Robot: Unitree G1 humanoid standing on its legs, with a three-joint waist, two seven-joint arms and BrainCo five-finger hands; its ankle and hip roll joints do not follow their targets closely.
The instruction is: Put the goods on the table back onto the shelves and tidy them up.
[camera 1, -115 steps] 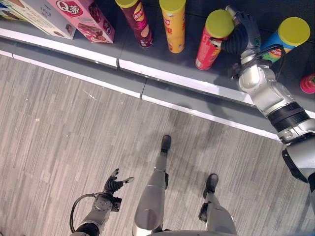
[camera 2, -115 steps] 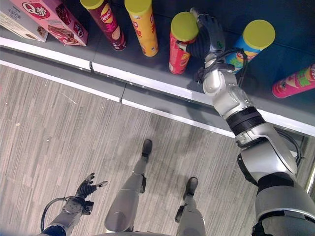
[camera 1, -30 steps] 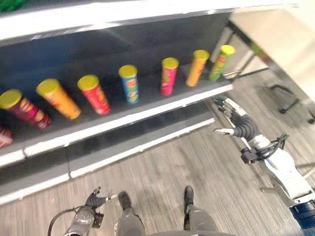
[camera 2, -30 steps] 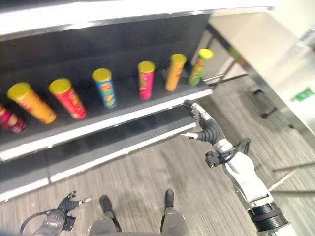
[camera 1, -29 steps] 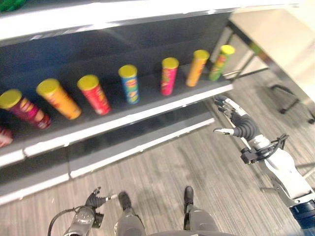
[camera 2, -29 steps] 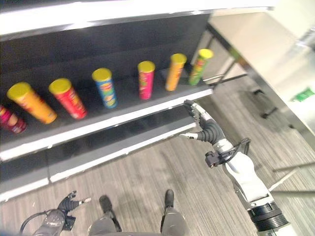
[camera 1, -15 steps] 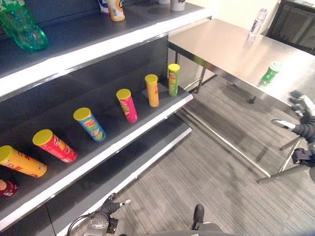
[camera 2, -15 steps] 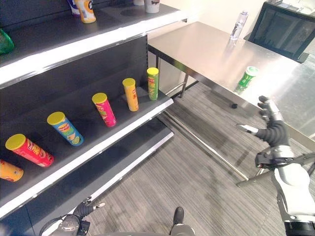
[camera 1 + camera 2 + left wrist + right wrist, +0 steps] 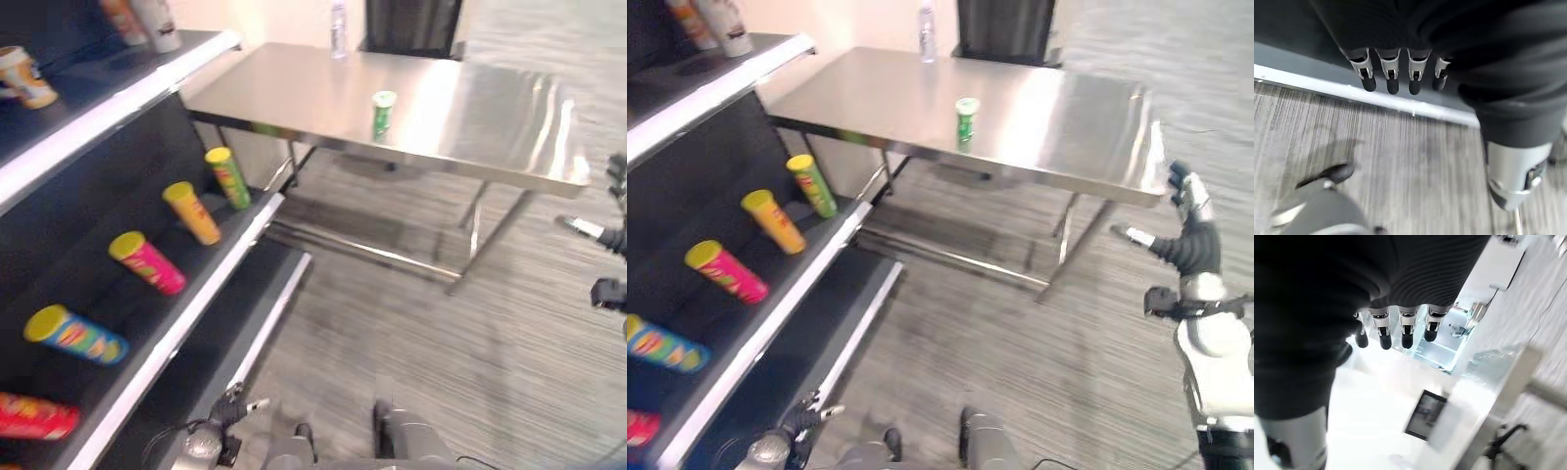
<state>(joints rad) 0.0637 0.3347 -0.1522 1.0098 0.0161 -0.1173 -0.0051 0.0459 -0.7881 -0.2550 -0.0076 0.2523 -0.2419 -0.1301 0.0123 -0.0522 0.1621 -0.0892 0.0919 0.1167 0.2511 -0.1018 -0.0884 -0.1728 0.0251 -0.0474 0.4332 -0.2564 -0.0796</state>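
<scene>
Partly done, judging by the shelf (image 9: pixel 211 284): yellow-lidded cans standing in a row, from the blue can (image 9: pixel 76 336) through the pink can (image 9: pixel 147 262) and orange can (image 9: pixel 192 212) to the green can (image 9: pixel 227 177). Left hand (image 9: pixel 233 404) low by the floor, fingers (image 9: pixel 1392 73) straight, empty. Still to fetch: green canister (image 9: pixel 966 118) upright mid tabletop (image 9: pixel 1078 108); clear bottle (image 9: pixel 927 20) at far edge, blurry. Right hand (image 9: pixel 1192 240) spread open, empty, off the tabletop's right end.
</scene>
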